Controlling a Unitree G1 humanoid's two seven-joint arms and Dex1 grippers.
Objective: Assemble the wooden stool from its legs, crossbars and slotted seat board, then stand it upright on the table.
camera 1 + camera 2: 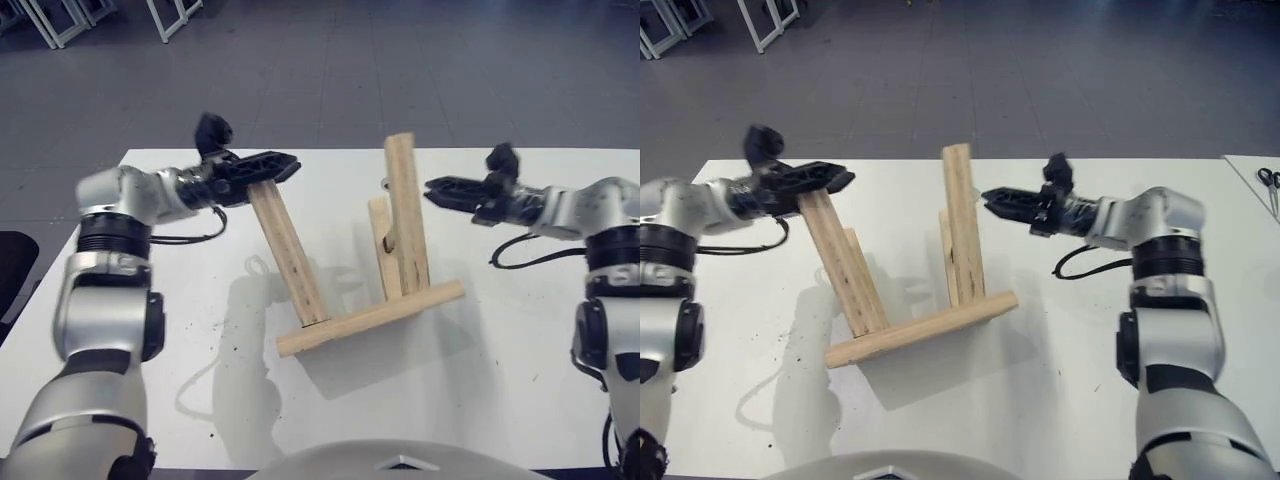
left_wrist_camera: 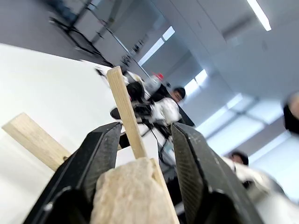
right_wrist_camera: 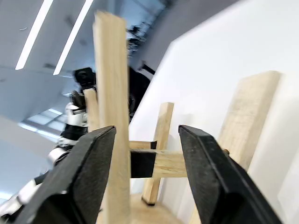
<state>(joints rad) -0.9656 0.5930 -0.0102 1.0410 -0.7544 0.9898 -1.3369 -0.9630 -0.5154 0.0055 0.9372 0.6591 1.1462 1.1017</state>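
The wooden stool lies tipped on the white table (image 1: 500, 380), its seat board (image 1: 370, 318) resting on edge and its legs pointing away from me. My left gripper (image 1: 268, 166) is shut on the top end of the left leg (image 1: 290, 255); in the left wrist view that leg's end (image 2: 126, 191) sits between the fingers. My right gripper (image 1: 436, 190) hovers open just to the right of the tall right leg (image 1: 407, 215), not touching it. The right wrist view shows that leg (image 3: 112, 93) ahead of the spread fingers (image 3: 96, 163), with a crossbar (image 3: 163, 163) beyond.
A shorter leg (image 1: 383, 250) stands beside the tall one. Scissors (image 1: 1268, 180) lie on a neighbouring table at the far right. Cables loop from both wrists back to the arms. White frames (image 1: 170, 15) stand on the grey floor behind.
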